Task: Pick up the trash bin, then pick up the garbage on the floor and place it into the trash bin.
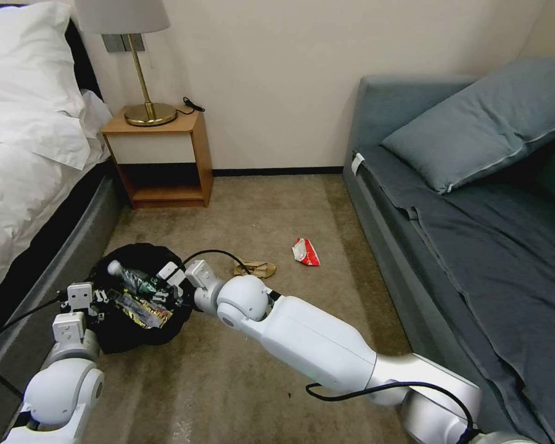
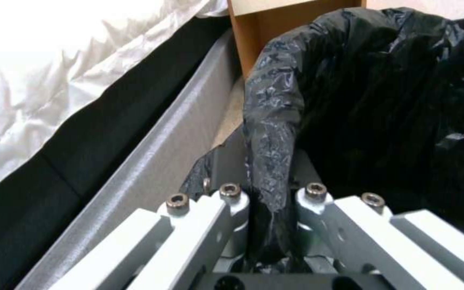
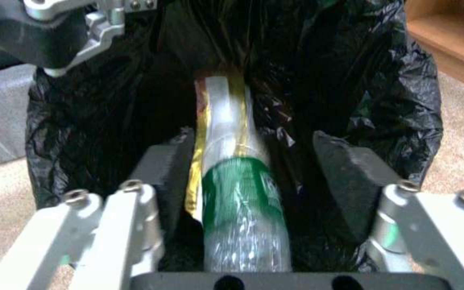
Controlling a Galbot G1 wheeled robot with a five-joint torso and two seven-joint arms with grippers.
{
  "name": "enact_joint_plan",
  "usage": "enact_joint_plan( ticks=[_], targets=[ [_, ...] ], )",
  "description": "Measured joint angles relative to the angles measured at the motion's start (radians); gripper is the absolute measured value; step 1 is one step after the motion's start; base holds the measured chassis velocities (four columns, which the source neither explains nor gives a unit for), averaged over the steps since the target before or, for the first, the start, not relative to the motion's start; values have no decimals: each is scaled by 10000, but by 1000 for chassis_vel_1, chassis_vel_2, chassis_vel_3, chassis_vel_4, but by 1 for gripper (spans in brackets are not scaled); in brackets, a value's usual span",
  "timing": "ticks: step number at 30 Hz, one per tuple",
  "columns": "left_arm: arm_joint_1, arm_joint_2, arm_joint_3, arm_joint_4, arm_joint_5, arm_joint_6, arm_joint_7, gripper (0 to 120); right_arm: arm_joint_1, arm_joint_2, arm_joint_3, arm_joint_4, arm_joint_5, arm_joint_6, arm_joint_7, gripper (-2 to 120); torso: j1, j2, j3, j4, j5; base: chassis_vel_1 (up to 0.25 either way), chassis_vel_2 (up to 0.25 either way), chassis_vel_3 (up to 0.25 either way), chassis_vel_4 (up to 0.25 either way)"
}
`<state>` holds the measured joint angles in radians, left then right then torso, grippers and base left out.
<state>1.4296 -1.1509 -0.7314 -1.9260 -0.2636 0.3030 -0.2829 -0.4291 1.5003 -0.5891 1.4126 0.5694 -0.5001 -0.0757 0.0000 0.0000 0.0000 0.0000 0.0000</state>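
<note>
Now, done: bottle (image 3: 245, 209) and gold wrapper (image 1: 143, 312) in trash bin (image 1: 135, 256).
Left: brown bag (image 1: 256, 269), red packet (image 1: 306, 252) on floor.
Jaws: left gripper (image 2: 272, 209) pinching bin rim; right gripper (image 3: 253, 177) spread.

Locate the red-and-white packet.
In the head view, the red-and-white packet lies on the carpet, right of the brown paper bag, near the sofa.

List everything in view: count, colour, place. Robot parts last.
Round bin lined with black plastic bag: one, floor beside bed.
Clear bottle with green label: one, inside bin.
Gold snack wrapper: one, inside bin.
Crumpled brown paper bag: one, carpet.
Red-and-white packet: one, carpet.
Wooden nightstand: one, by wall.
Brass lamp: one, on nightstand.
White-sheeted bed: one, left.
Grey-blue sofa: one, right, with cushion.
Left tool: shut on bin's rim.
Right tool: open over bin, bottle between its fingers.
</note>
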Motion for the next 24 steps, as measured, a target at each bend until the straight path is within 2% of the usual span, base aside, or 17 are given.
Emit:
enact_joint_plan(
  ticks=[1,2,4,6,7,10,13,19,24],
  targets=[
    [0,0,0,0,0,0,0,4,0,0,0,0,0,0,0,58,0,0,0,0,0,0,0,0,0],
    [4,-12,0,-12,6,0,0,4,-27,-32,0,17,-12,0,3,65,0,0,0,0,0,0,0,0,0],
    [3,-15,0,-16,9,0,-1,4,-44,-47,4,23,-19,3,17,68,0,0,0,0,0,0,0,0,0],
    [1,-21,0,-20,13,0,-6,4,-63,-64,99,35,-39,56,67,80,0,0,0,0,0,0,0,0,0],
    [1,-21,0,-20,13,0,-6,4,-63,-64,99,35,-39,56,67,80,0,0,0,0,0,0,0,0,0],
    [-32,-22,-37,-22,6,0,-18,4,-44,-43,483,35,22,178,243,95,0,0,0,0,0,0,0,0,0],
    [-103,7,-99,-16,-48,0,-32,4,54,-23,953,-43,141,263,506,99,0,0,0,1,0,0,0,0,0],
    [-214,105,-210,40,-185,4,-51,4,193,-148,1662,-294,344,471,1128,100,0,0,0,1,1,0,0,0,0],
    [-350,186,-311,175,-360,6,-59,4,50,-569,2446,-609,359,384,1772,100,0,0,1,0,1,0,0,0,0]
  ],
)
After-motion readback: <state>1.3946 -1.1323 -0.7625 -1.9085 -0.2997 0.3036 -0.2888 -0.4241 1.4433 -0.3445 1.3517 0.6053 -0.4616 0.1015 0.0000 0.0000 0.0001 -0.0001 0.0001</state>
